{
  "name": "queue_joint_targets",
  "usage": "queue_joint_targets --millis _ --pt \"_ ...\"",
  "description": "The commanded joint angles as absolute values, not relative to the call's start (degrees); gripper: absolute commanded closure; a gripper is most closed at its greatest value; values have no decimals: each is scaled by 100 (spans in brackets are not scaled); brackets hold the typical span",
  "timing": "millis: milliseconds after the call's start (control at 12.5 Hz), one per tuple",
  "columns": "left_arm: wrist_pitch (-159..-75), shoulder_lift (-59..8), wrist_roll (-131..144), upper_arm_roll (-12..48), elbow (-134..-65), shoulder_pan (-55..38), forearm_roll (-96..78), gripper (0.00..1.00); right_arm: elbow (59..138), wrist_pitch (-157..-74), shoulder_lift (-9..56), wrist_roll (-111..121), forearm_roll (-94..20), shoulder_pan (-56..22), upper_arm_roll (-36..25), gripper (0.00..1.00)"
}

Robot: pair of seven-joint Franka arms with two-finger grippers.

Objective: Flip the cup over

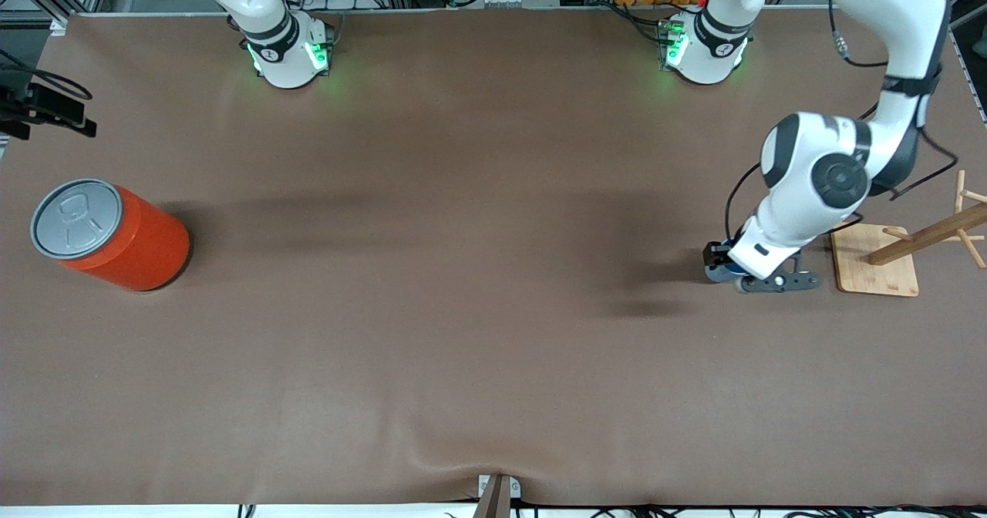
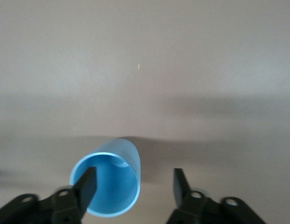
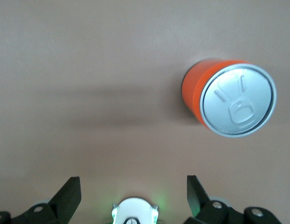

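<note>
The light-blue cup point(image 2: 109, 184) stands upright on the brown table, with its open mouth toward the left wrist camera. My left gripper point(image 2: 134, 186) is open above it. One finger point(image 2: 86, 186) shows over the cup's mouth and the other is outside the cup's wall, apart from it. In the front view the left gripper point(image 1: 726, 270) is well above the table beside the wooden rack, and the cup point(image 1: 723, 274) is mostly hidden under it. My right gripper point(image 3: 133, 186) is open and empty, held high above its own base.
An orange can with a grey pull-tab lid point(image 1: 108, 233) stands at the right arm's end of the table; it also shows in the right wrist view point(image 3: 229, 98). A wooden rack on a square base point(image 1: 875, 260) stands close beside the left gripper.
</note>
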State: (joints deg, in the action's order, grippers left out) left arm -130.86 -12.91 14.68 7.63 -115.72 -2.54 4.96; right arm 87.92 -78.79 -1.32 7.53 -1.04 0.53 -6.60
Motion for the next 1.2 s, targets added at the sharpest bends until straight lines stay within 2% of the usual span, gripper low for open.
queue_joint_targets --millis 0,239,319,559,878,1117 --pt "-11608 -538 1346 844 -10745 -167 492 0 8771 -8120 -114 782 -18 132 -642 0" --pt "-9596 -518 1082 853 -9067 -193 448 0 8771 -8200 -132 782 -26 237 -642 0" --pt "-9206 -449 1081 887 -8861 -202 431 0 8771 -8200 -132 774 -52 237 -642 0" --pt "-8922 69 1072 914 -8851 -202 413 0 8719 -8209 -176 704 -114 211 -624 0" --pt "-8895 210 486 826 -8841 17 10 0 8754 -8262 -167 -111 -465 264 -642 0" --pt "-8781 455 195 441 -9095 -87 9 0 8754 -8078 -176 -466 -475 132 -589 0"
